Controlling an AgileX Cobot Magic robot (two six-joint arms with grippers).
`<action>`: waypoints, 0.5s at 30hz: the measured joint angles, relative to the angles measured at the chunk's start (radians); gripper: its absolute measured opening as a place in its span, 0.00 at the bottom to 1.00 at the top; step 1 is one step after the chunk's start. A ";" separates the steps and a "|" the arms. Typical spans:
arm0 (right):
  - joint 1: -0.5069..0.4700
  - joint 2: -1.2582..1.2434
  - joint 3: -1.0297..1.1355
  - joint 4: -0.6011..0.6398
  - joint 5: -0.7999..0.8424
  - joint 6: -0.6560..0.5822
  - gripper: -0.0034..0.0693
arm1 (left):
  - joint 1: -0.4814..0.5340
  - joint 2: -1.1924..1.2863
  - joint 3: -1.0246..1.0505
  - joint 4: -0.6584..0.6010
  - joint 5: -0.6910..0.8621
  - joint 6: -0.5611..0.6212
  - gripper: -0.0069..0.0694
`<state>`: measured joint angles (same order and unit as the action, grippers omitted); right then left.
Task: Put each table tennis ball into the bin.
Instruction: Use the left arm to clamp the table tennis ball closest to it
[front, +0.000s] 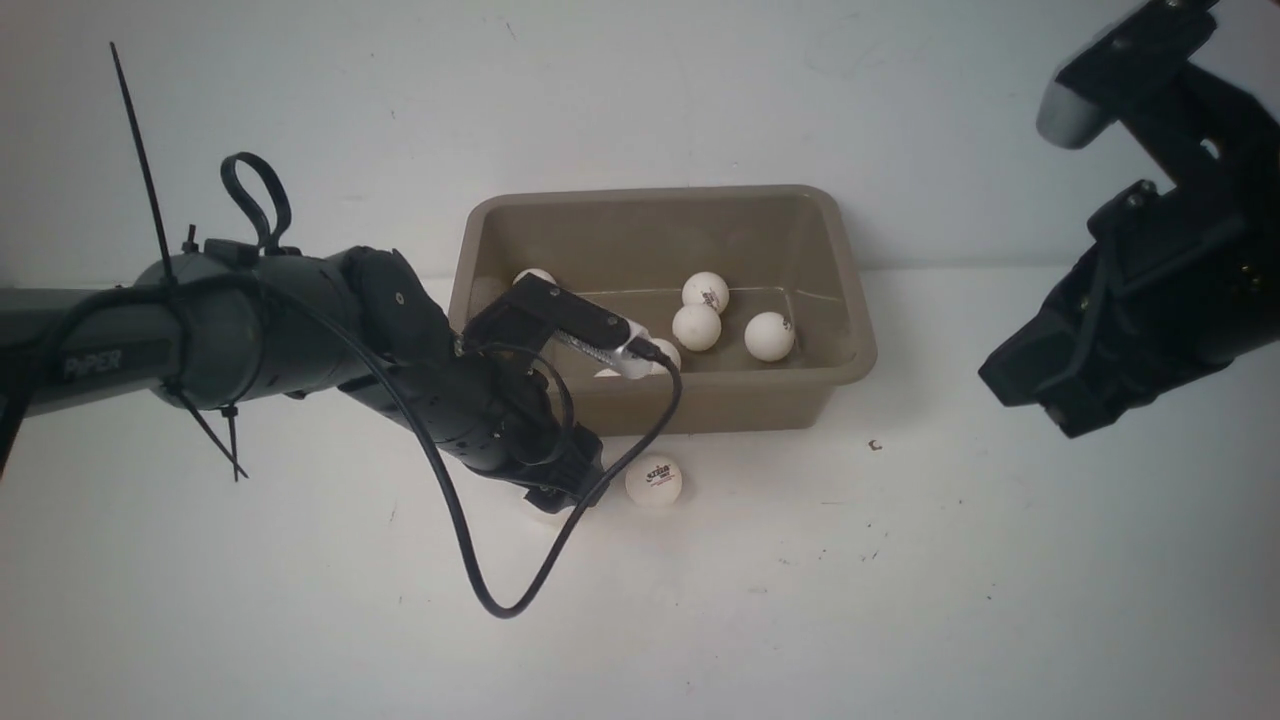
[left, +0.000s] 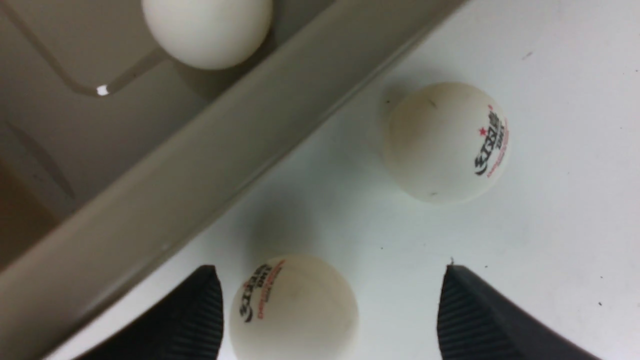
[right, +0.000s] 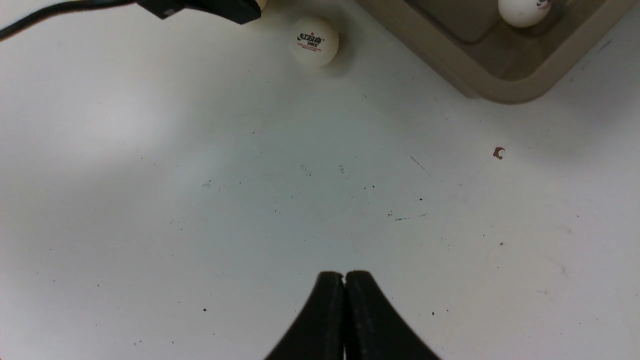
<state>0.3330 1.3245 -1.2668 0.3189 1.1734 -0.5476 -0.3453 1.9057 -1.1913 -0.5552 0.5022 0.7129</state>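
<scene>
The left gripper (left: 330, 272) is hanging low beside the bin (front: 720, 405), its jaws standing wide apart either side of a ball (left: 295, 310) on the table (front: 900, 600), not clamping it. A second ball (left: 445, 142) is lying just beyond. More balls (front: 696, 327) are sitting inside the bin. The right gripper (right: 345, 280) is hovering well apart, jaws pressed together.

A white desk (front: 900, 600), flecked with tiny dark specks and faint scratches, carries a small brown crumb (front: 875, 445). A plain white wall (front: 640, 90) rises behind it.
</scene>
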 joint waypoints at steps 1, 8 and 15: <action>0.000 0.000 0.000 0.000 0.000 0.000 0.03 | 0.000 0.000 0.000 0.000 -0.002 0.000 0.76; 0.000 0.000 0.000 0.000 0.000 0.000 0.03 | -0.001 0.042 0.000 0.009 -0.007 -0.004 0.76; 0.000 0.000 0.000 0.000 0.001 0.000 0.03 | -0.002 0.074 0.000 0.011 -0.015 -0.007 0.76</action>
<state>0.3330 1.3245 -1.2668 0.3189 1.1743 -0.5476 -0.3472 1.9795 -1.1913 -0.5440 0.4868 0.7056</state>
